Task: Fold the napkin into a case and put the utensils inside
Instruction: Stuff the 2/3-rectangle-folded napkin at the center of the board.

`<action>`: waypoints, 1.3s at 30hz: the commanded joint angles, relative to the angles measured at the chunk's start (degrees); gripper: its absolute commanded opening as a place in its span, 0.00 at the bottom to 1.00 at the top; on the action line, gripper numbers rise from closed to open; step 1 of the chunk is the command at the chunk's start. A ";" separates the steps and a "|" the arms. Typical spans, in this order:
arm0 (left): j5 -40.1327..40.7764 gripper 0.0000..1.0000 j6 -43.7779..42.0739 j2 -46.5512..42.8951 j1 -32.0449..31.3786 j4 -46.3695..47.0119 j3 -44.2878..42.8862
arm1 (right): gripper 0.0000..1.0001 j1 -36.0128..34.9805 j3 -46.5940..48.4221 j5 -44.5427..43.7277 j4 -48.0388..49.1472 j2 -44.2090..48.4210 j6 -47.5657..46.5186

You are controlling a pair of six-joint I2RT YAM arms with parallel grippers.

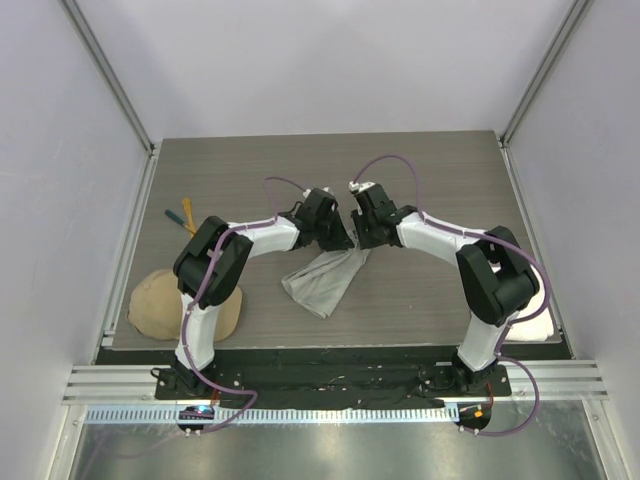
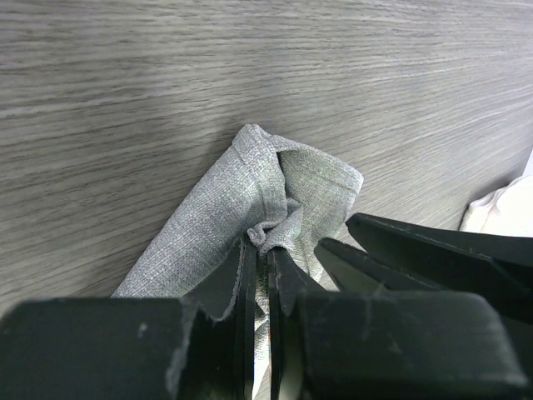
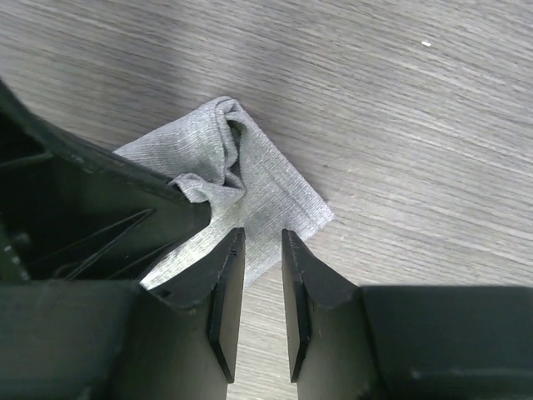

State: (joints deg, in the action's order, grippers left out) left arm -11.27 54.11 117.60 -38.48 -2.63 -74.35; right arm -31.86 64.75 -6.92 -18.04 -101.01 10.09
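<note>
The light grey napkin [image 1: 322,279] lies bunched in a long fold at the table's middle, and its far end is lifted. My left gripper [image 1: 336,238] is shut on a puckered fold of that end [image 2: 260,250], with cloth [image 2: 250,187] pinched between the jaws. My right gripper [image 1: 362,236] stands just right of it. Its jaws [image 3: 262,242] are narrowly apart over the napkin's corner [image 3: 275,196], with nothing between them. The utensils [image 1: 184,215] lie at the back left, far from both grippers; I make out an orange-yellow handle and a dark teal one.
A tan cap [image 1: 170,305] sits at the table's near left corner beside the left arm's base. A white towel [image 1: 532,326] lies at the near right edge and also shows in the left wrist view [image 2: 506,208]. The two grippers are almost touching.
</note>
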 commanded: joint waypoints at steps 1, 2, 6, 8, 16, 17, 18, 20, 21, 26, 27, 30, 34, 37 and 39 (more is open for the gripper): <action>0.37 0.00 1.88 1.05 -0.10 -3.52 -0.80 | 0.28 -1.01 2.84 -2.05 0.90 -0.67 -1.47; 0.28 0.00 2.05 0.88 -0.02 -3.52 -0.71 | 0.26 -1.10 3.01 -2.13 0.90 -0.85 -1.39; 0.02 0.00 2.67 1.23 -0.10 -3.26 -0.80 | 0.24 -1.80 3.36 -2.22 0.90 -1.47 -1.47; 0.02 0.00 2.85 1.31 -0.10 -3.43 -0.89 | 0.24 -2.07 3.80 -2.48 0.73 -2.52 -1.47; -0.42 0.00 3.55 1.31 -0.10 -3.43 -1.06 | 0.28 -3.74 5.21 -7.84 -1.55 -4.37 -2.62; -0.34 0.00 3.72 1.31 -0.10 -3.34 -1.06 | 0.29 -3.91 5.30 -8.02 -1.90 -4.37 -2.79; -0.42 0.00 3.81 1.23 -0.02 -3.26 -0.98 | 0.30 -4.44 5.21 -8.55 -2.17 -4.37 -2.97; -0.42 0.00 3.73 1.23 -0.10 -3.17 -1.06 | 0.30 -4.88 5.21 -10.39 -2.35 -4.37 -2.88; -0.51 0.00 3.81 1.23 -0.02 -3.43 -1.15 | 0.30 -5.14 5.21 -10.92 -2.52 -4.46 -3.14; -0.60 0.00 4.16 1.49 -0.02 -3.52 -1.24 | 0.23 -6.02 5.65 -12.07 -2.96 -5.33 -3.32; -0.60 0.00 4.08 1.49 -0.02 -3.52 -1.15 | 0.21 -6.11 5.56 -12.15 -2.96 -5.42 -3.23; -0.60 0.00 4.25 1.40 0.07 -3.52 -1.15 | 0.13 -6.29 5.56 -13.12 -2.79 -6.30 -3.14; -1.04 0.00 4.34 1.49 0.25 -3.69 -1.07 | 0.03 -6.38 6.00 -13.65 -2.61 -6.65 -2.88; -1.12 0.00 4.25 1.32 0.33 -3.69 -0.98 | 0.01 -6.38 6.26 -12.42 -2.44 -5.60 -2.27; -1.39 0.00 4.43 1.14 0.42 -3.00 -1.06 | 0.01 -6.29 6.79 -10.33 -2.52 -4.38 -1.04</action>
State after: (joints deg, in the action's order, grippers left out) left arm -12.05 58.46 117.93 -38.02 -3.62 -74.70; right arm -37.56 69.01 -18.70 -21.52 -106.83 7.44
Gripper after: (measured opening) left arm 0.085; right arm 0.016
